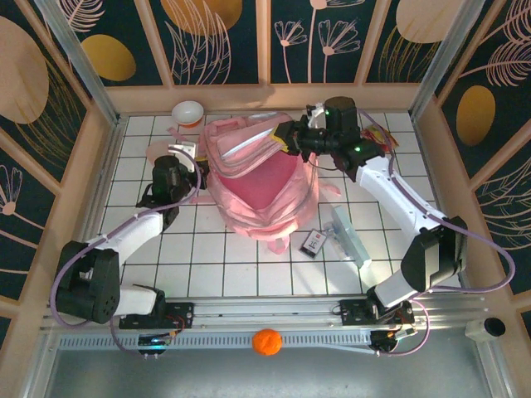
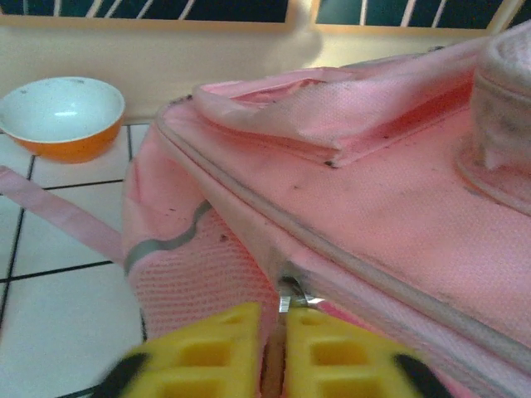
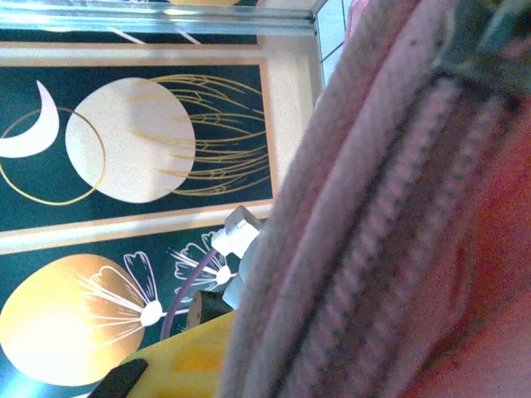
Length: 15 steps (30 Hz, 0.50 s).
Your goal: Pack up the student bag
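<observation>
pink student bag [image 1: 257,178] is lying on the tiled surface [image 1: 216,249]; left end effector [image 2: 272,327] is pinching its fabric, right end effector [image 1: 284,138] is touching it, grip impossible to tell.

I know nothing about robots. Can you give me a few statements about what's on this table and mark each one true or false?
1. The student bag lies between the two arms. True.
2. The bowl sits inside the bag. False: it stands on the tiles beyond the bag.
3. The left gripper is pinched on the bag's edge. True.
4. The orange ball lies beside the bowl. False: it rests on the metal rail at the near edge.
</observation>
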Available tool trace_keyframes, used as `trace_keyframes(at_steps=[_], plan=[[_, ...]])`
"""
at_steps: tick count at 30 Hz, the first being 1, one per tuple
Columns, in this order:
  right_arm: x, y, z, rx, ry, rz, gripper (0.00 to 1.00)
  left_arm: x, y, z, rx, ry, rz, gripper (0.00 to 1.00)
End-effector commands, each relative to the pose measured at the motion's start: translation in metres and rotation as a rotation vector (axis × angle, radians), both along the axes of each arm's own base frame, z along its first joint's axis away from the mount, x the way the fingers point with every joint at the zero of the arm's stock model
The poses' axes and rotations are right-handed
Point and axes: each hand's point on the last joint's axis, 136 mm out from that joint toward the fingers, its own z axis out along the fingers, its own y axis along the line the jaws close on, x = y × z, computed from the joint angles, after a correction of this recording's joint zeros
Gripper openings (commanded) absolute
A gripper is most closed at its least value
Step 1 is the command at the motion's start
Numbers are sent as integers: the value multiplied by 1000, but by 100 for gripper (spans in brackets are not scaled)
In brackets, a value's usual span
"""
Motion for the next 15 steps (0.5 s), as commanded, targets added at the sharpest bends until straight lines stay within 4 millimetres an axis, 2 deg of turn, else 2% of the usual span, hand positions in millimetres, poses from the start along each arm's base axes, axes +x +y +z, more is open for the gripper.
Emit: trace_keyframes(at_steps=[1,2,4,7,13,15], plan=[[-10,-14,94,179,-313,-83,0,9,25,16,1,3,91,41],[-6,-18,92,203,-313,-127,0,6,22,23,-8,-4,69,50],[1,-25,84,256,-302,-196,0,-2,16,37,-3,-39,21,63],[10,-29,75,297,-302,-270,0,-20,8,53,57,-121,-75,78],[21,-9,58,258,-295,-322,0,-50,-7,62,177,-222,-247,87],[17,3,50,257,-285,-319,0,-60,-17,68,193,-257,-328,88]])
